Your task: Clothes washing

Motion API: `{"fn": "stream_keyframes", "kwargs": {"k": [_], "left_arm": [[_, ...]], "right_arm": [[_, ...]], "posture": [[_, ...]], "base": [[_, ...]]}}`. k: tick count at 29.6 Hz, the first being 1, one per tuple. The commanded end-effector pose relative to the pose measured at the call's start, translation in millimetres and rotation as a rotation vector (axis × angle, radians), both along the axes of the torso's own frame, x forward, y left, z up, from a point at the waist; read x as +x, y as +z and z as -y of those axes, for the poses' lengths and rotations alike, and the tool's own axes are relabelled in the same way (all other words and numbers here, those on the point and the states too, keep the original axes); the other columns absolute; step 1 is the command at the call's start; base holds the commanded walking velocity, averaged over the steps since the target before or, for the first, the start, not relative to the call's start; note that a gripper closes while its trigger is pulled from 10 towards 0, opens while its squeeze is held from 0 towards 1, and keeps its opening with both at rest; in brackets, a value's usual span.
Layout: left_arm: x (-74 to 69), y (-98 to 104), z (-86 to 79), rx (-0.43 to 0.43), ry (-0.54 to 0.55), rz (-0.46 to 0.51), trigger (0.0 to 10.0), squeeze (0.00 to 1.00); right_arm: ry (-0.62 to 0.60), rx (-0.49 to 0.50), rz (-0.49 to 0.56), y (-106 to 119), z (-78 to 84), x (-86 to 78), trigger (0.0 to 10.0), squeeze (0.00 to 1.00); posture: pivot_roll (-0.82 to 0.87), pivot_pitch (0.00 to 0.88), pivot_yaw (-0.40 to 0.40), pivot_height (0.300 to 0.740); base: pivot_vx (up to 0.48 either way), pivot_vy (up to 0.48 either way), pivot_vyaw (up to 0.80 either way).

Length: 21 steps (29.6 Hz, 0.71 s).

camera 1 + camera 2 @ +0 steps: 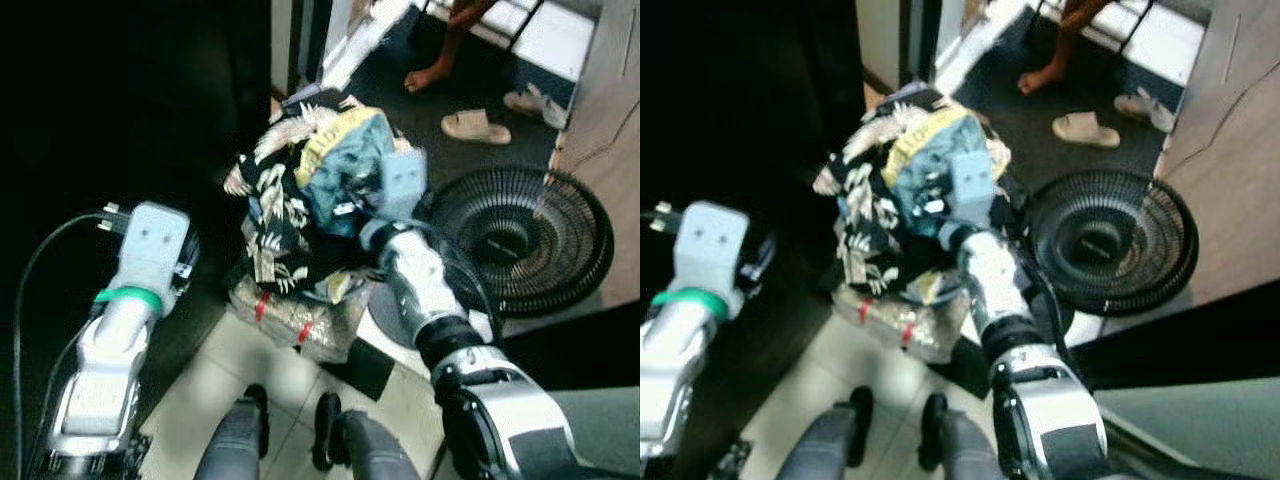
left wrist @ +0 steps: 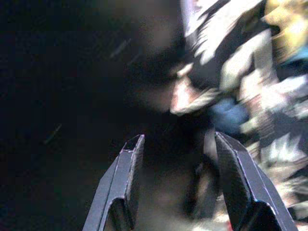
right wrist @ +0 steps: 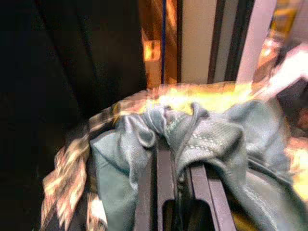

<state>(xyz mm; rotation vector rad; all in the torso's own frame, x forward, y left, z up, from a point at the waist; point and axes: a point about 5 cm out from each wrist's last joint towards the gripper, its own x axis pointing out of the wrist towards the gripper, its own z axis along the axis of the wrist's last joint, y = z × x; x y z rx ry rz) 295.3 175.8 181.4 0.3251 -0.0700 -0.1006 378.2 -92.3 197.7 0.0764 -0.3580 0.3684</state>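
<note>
Clothes pile (image 1: 300, 200) sits beside a black fan (image 1: 525, 235). Right gripper (image 3: 175, 159) clamped on teal-grey garment (image 3: 211, 139) atop the pile. Left gripper (image 2: 178, 159) spread apart, empty, near the pile. Partly legible writing on the yellow cloth.

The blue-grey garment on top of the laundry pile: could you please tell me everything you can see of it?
The blue-grey garment is a crumpled piece of woven cloth with pale stitched seams, bunched into folds. It sits at the top of the clothes pile, beside a yellow piece and above black fabric with a pale leaf print. The right pincer has its dark fingers closed on a fold, cloth draping over both.
</note>
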Motion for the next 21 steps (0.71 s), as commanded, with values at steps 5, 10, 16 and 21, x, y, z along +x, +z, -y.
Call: {"fn": "stream_keyframes", "kwargs": {"k": [5,10,16,21], "left_arm": [[9.2,15,41.1,-0.053,-0.161,0.050,10.0,0.00],[20.6,30,53.4,-0.080,-0.220,0.091,10.0,0.00],[22.5,37,47.6,-0.077,-0.221,0.112,10.0,0.00],[17.2,40,39.7,-0.080,-0.198,0.125,10.0,0.00]], "right_arm": [[-0.093,0.045,0.112,25,34.5,-13.4,10.0,0.00],[-0.103,0.019,0.324,86,50.5,-33.0,10.0,0.00],[-0.138,0.038,0.455,123,66.6,-47.5,10.0,0.00],[-0.150,0.002,0.226,54,60.7,-38.2,10.0,0.00]], "posture": [[0.07,0.064,-0.007,0.740],[0.02,0.000,0.012,0.740],[0.04,0.000,0.023,0.740],[0.05,0.000,0.008,0.740]], "base": [[0.000,0.000,0.00],[0.000,0.000,0.00],[0.000,0.000,0.00],[0.000,0.000,0.00]]}}
